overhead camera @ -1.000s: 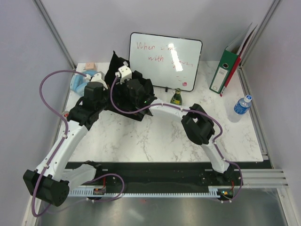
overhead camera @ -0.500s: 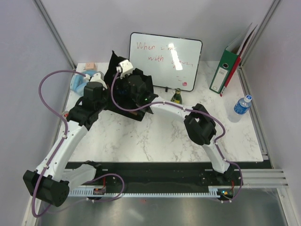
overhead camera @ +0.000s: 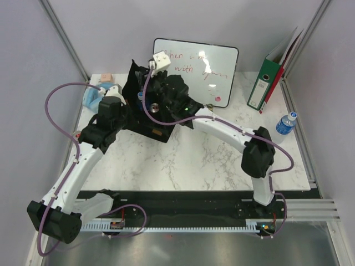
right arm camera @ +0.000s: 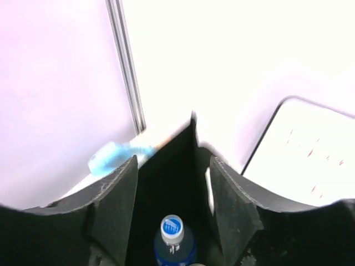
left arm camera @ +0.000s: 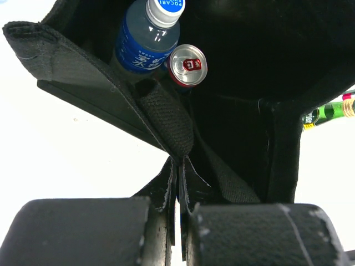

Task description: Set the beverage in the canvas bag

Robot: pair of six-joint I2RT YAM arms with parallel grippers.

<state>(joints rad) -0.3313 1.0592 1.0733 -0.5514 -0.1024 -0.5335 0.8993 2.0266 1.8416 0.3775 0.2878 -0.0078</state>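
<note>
1. A white marble table (overhead camera: 183,160) carries everything.
2. A black canvas bag (overhead camera: 150,126) stands towards the back left.
3. A whiteboard (overhead camera: 197,72) leans at the back edge.
4. A green binder (overhead camera: 269,83) stands upright at the back right.
5. A water bottle (overhead camera: 285,123) stands near the right edge.
6. A green glass bottle (left arm camera: 327,112) stands just beside the bag.
7. A light blue item (overhead camera: 91,98) lies in the back left corner.

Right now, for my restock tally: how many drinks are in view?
4. A blue bottle and a can inside the canvas bag; a green bottle just outside it; a water bottle near the table's right edge. The bag may hide more.
</note>
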